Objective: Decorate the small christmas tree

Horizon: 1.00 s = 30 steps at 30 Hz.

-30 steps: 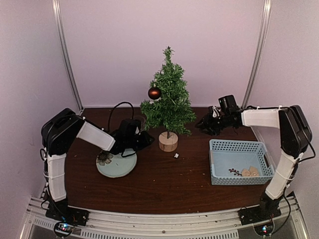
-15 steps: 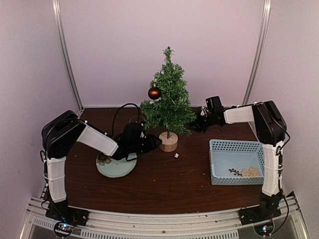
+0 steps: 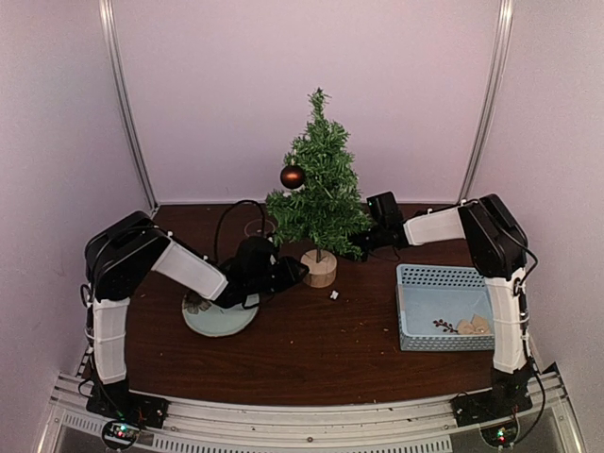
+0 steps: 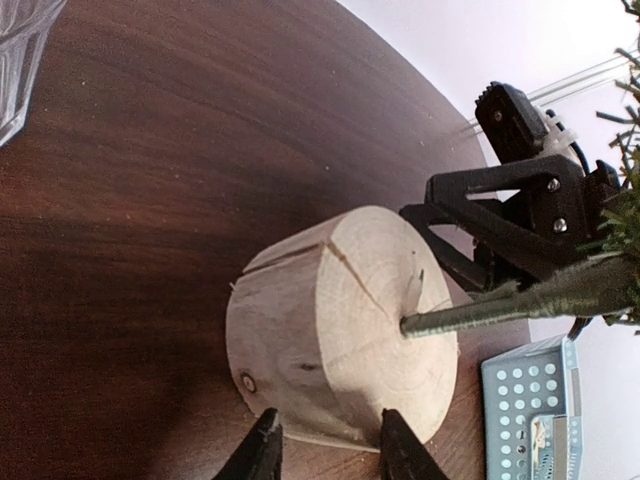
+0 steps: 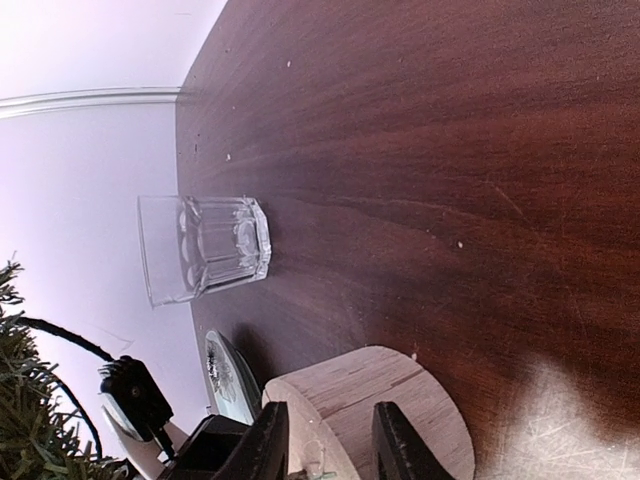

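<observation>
At the near side of the table: blue basket point(image 3: 447, 274) on the right with a few ornaments left in it, pale plate point(image 3: 222, 321) on the left, a small white bit point(image 3: 334, 295) loose between them. Mid-table, the small christmas tree point(image 3: 321, 193) stands upright on its stump base point(image 3: 319, 268), between the two arms.

The left gripper point(image 4: 328, 440) is at the stump's left wall, jaws narrowly apart and clamped on nothing. Can't tell if the tips touch the wood. The right gripper point(image 5: 325, 430) is at the opposite side, with the same narrow gap and nothing held.

The step looks like bracing or shifting the tree by its base. To do it well:
- Stay low on the wood, off the wire trunk and branches.
- Press evenly from both sides so the stump doesn't skid or tip.
- Move slowly, because the brown bauble point(image 3: 293, 176) hanging on the upper left branches could shake loose.

Farther back, the drinking glass point(image 5: 205, 247) stands upright behind the tree, so don't push the base that way.
</observation>
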Each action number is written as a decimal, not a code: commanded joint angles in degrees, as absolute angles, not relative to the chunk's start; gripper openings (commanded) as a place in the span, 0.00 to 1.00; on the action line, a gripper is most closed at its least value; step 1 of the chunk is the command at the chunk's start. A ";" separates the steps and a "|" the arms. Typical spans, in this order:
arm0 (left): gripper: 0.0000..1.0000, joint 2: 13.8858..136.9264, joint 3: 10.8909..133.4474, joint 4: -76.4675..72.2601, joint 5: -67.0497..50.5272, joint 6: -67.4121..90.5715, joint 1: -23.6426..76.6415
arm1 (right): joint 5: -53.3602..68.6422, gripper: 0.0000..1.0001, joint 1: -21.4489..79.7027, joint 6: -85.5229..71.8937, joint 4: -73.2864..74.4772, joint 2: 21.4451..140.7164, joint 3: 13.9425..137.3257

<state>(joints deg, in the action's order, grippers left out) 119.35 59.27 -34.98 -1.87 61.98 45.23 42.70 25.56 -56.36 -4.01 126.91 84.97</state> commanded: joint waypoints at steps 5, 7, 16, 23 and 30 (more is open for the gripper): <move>0.31 120.68 59.59 -37.71 -0.88 62.87 45.44 | 43.15 0.25 26.34 -57.30 -5.65 127.31 83.97; 0.30 120.68 59.59 -37.60 -0.88 62.68 45.44 | 43.11 0.23 26.60 -57.26 -5.63 126.99 83.22; 0.22 120.25 58.92 -35.28 1.25 63.46 44.39 | 43.06 0.18 28.09 -57.28 -5.45 125.61 80.13; 0.18 119.46 58.79 -33.86 0.43 62.13 42.54 | 42.53 0.14 29.06 -57.65 -5.00 123.84 78.63; 0.17 118.93 59.39 -32.33 -2.51 59.93 41.11 | 41.86 0.11 30.17 -57.85 -3.94 122.33 77.93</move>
